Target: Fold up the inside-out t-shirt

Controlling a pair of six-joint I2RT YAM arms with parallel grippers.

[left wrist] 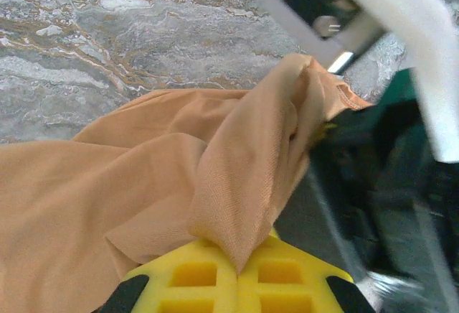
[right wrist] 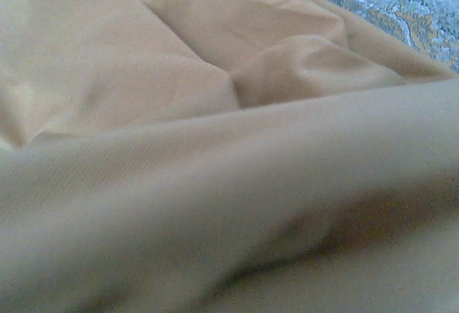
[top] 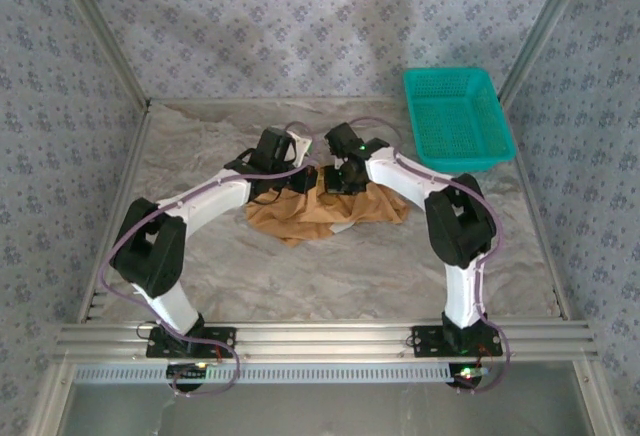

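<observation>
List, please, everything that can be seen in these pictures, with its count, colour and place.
t-shirt: one, tan, crumpled at the middle of the table.
basket: one, teal, far right of the table, apart from the t-shirt.
table: one, grey-white marbled, under everything.
walls: grey-blue, patterned, around the table.
left arm: one, white and black, reaching from near left to the t-shirt.
right arm: one, white and black, reaching from near right.
left gripper: one, yellow, shut on a t-shirt fold.
right gripper: one, black, shut at the t-shirt; grip unclear.
</observation>
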